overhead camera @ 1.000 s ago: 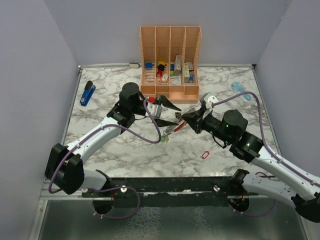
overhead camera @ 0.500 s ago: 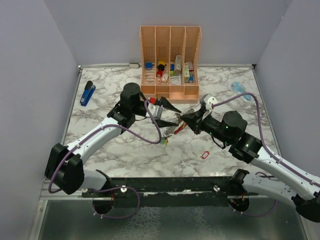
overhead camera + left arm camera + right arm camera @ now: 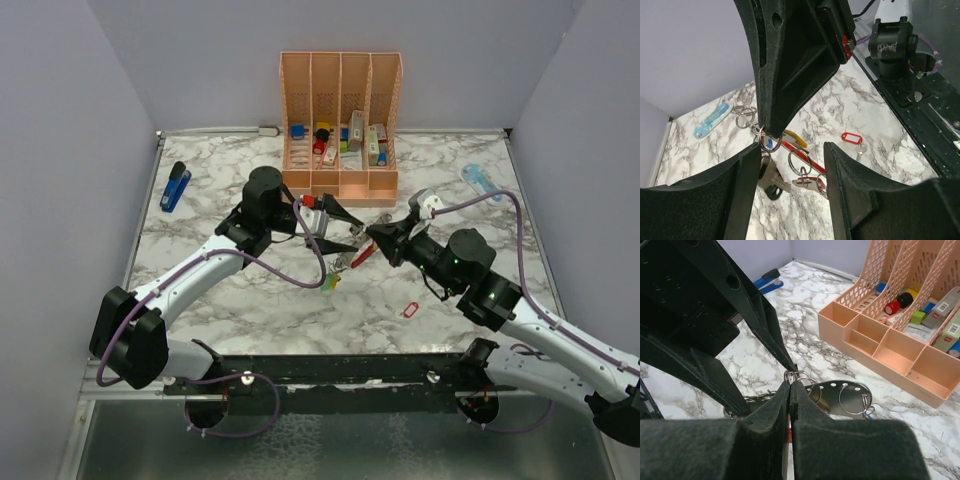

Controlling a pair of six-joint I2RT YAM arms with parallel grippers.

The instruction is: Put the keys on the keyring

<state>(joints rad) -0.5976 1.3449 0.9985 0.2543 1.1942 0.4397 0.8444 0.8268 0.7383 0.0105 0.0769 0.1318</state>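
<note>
The right tool is pinched shut on a thin split ring at the top of the bunch. The keys dangle from it over the marble surface, mid-scene and just nearer than the orange organiser. The red keyring lies slantwise in the same cluster, between the spread fingers of the left tool. That tool is open and grips nothing; I cannot tell whether it touches the clip.

The hold looks the weakest point. It is thin wire caught at the very fingertips, so the ring could swivel or slide out and drop the whole bunch.

The bunch also hangs free and can swing or twist. If the left tool closes now, it may catch a key blade or a loose ring rather than the keyring body.

The two tools are nose to nose, so a small misjudged approach could knock finger against finger and jar the ring loose.

With rings and keys overlapping, it is also hard to tell which are already threaded on the clip.
</note>
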